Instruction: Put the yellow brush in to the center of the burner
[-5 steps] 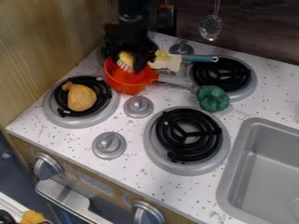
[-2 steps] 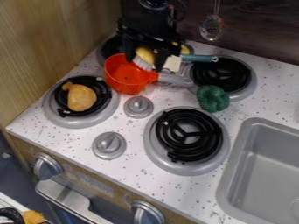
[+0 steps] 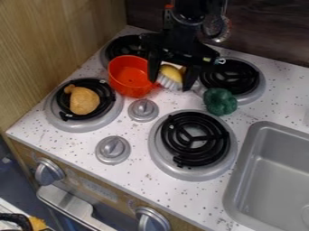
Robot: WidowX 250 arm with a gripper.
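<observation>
Over the back half of the stove top, between red pot and back right burner, find black gripper, fingers pointing down. Note grip: clamped on yellow brush, with one finger at either side of the head. See white bristles aimed downward and toward the pot. Place brush just beside the pot's right side, apart from the center of every burner. Cannot tell exact height above the counter.

At the back left, see another burner behind the pot. At the front left, log a tan toy drumstick on the black coil of a third burner. At front right, record a fourth burner, black coil in a grey ring. Beside the near edge of the back right burner, spot a dark green toy vegetable.

Between the front burners, count two grey knobs: one nearer the pot, one nearer the front edge. On the front panel, count two larger dials, plus a pale handle. To the right, note grey sink. Against the dark back wall, make out a hanging slotted spoon, partly behind the arm. Along the left, record wooden panel.
</observation>
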